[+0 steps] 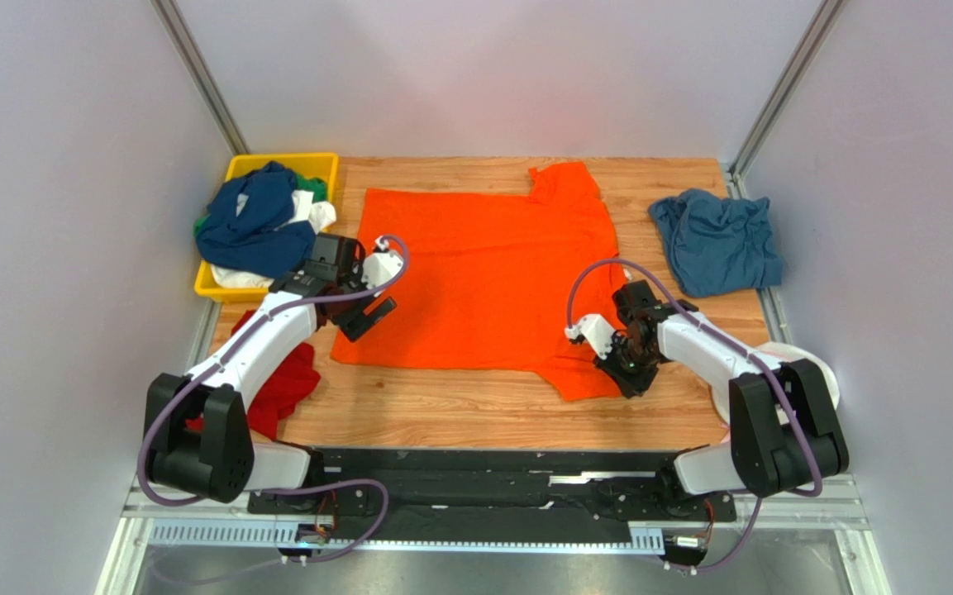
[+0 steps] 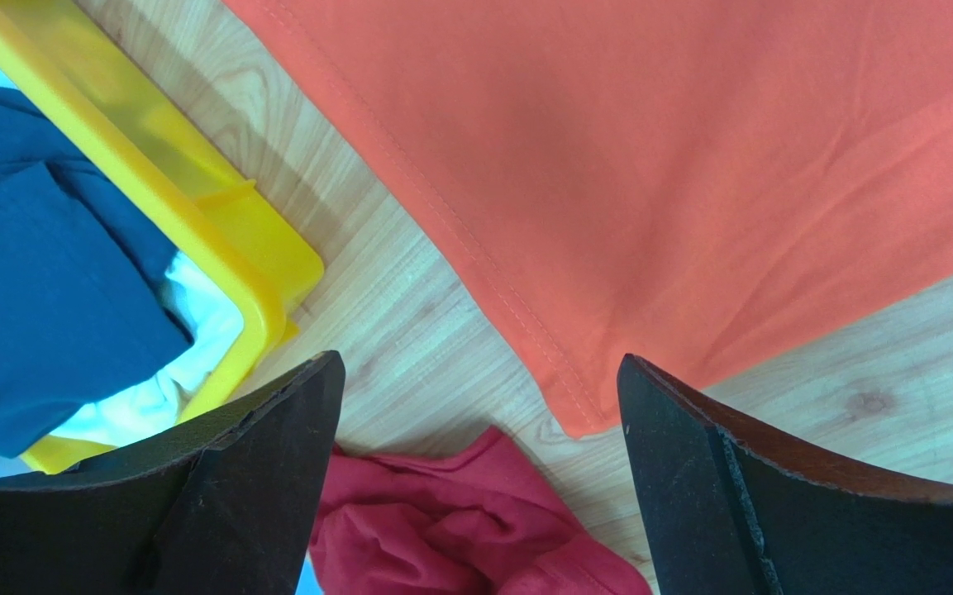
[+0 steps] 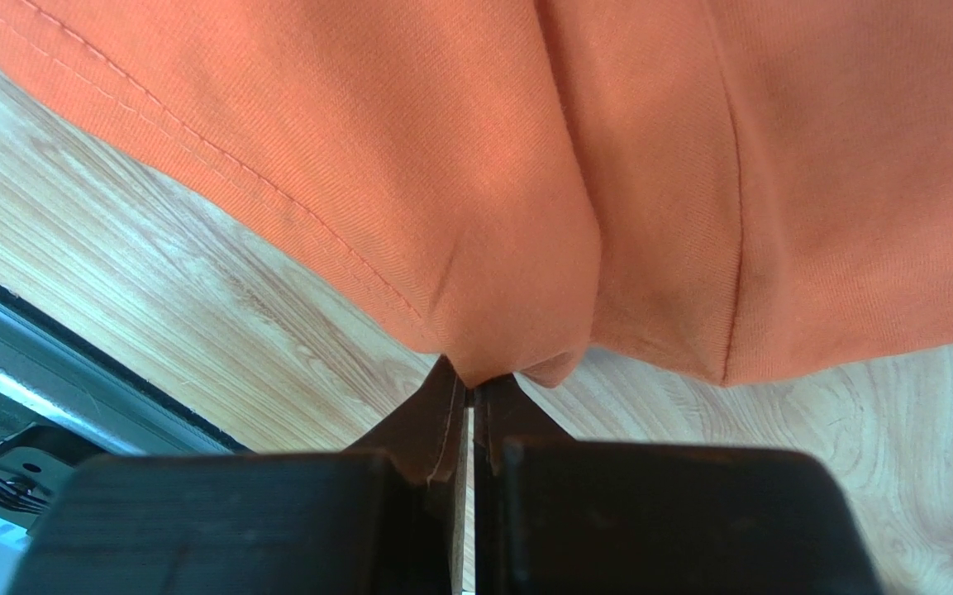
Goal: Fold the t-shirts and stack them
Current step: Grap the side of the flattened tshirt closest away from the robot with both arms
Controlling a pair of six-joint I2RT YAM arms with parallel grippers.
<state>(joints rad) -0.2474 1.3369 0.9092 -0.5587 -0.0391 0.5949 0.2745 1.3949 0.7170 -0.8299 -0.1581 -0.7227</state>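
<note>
- Bare table [image 1: 469,415] along near edge, right of orange t-shirt [image 1: 481,279] too
- Spread flat mid-table, long axis left-right, neck pointing right
- Right gripper [image 3: 469,397] pinching near sleeve; left gripper [image 2: 481,372] spread wide over near-left hem corner

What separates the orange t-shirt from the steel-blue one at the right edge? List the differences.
Pose: the orange t-shirt lies spread flat mid-table; the steel-blue t-shirt sits crumpled in a heap.
Handling: the right gripper pinches the orange t-shirt's near sleeve; nothing touches the steel-blue t-shirt.
Both are plain cloth on the wooden table.
</note>
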